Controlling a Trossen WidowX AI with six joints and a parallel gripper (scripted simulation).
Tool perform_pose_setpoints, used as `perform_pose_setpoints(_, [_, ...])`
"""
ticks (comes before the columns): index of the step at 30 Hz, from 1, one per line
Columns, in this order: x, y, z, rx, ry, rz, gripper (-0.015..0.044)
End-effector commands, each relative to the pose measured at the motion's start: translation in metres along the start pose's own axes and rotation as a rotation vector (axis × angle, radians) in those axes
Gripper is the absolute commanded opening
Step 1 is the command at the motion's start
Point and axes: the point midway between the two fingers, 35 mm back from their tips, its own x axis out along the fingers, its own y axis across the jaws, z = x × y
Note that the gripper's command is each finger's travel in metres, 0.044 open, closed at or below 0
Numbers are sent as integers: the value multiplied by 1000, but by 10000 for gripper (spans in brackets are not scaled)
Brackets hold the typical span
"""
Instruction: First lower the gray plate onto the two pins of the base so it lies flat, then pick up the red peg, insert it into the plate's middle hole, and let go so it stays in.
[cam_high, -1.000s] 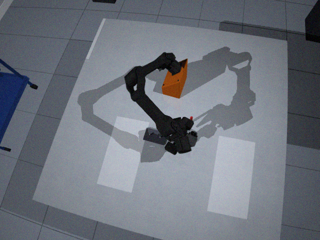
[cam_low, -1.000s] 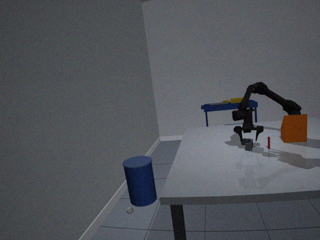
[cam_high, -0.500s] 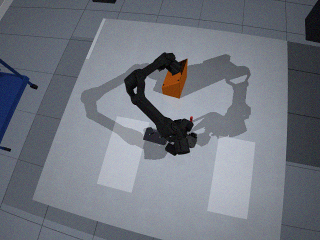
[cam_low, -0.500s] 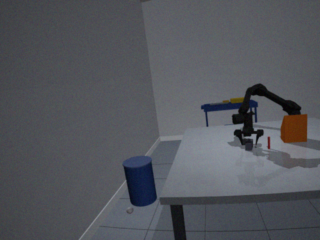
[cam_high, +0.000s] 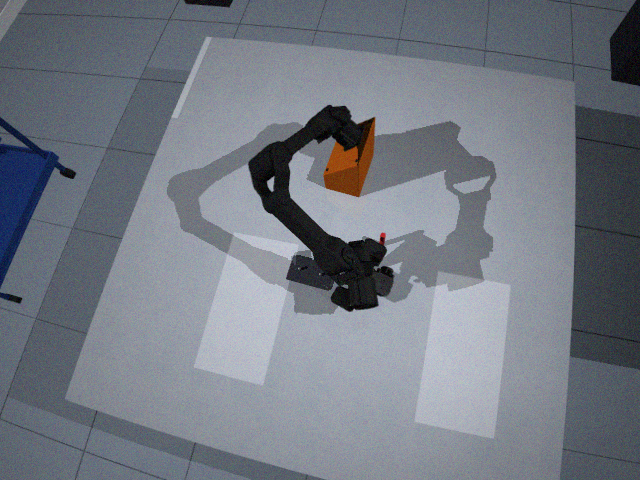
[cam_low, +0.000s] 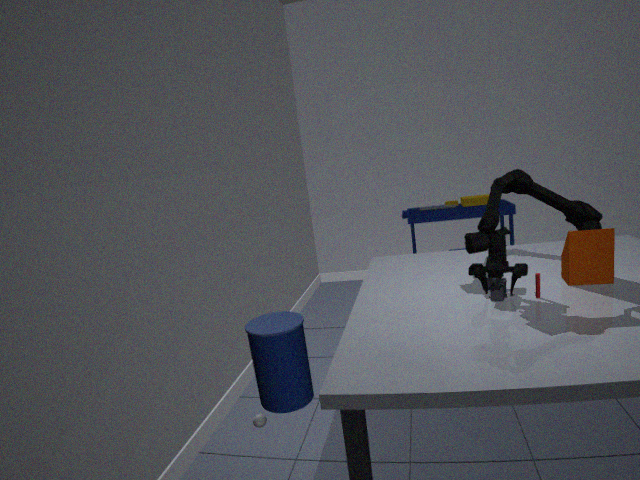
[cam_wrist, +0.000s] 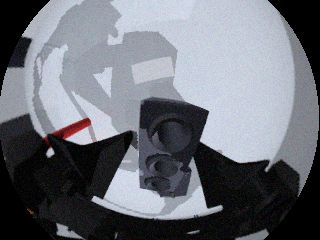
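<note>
Red peg (cam_high: 382, 238) (cam_low: 537, 285) (cam_wrist: 70, 130) upright — gray plate (cam_low: 497, 294) (cam_wrist: 148, 114), three-holed, well apart from it.

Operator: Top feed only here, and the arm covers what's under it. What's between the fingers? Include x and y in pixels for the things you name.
Observer: Wrist view puts the gray plate (cam_low: 497, 290) (cam_wrist: 186, 156) there, holes facing the camera.

Operator: Have the fingers closed on it?

Observer: Doesn't look like it. Exterior view shows a gap between the plate and the finger on the peg's side.

Operator: Red peg is a short stub for me. Standing or lying?

Observer: Standing. Exterior view shows the red peg (cam_high: 382, 238) (cam_low: 537, 285) (cam_wrist: 70, 131) upright on the table (cam_high: 351, 372) (cam_low: 439, 351) (cam_wrist: 240, 75), outside the fingers.
</note>
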Motion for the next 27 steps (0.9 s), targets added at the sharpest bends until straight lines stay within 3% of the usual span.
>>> perform_pose_setpoints(1, [1, 0, 0, -3, 3, -4, 230])
perform_pose_setpoints(6, [1, 0, 0, -3, 3, -4, 99])
perform_pose_setpoints(19, [1, 0, 0, -3, 3, -4, 0])
perform_pose_setpoints(27, [-18, -3, 2, -3, -1, -4, 0])
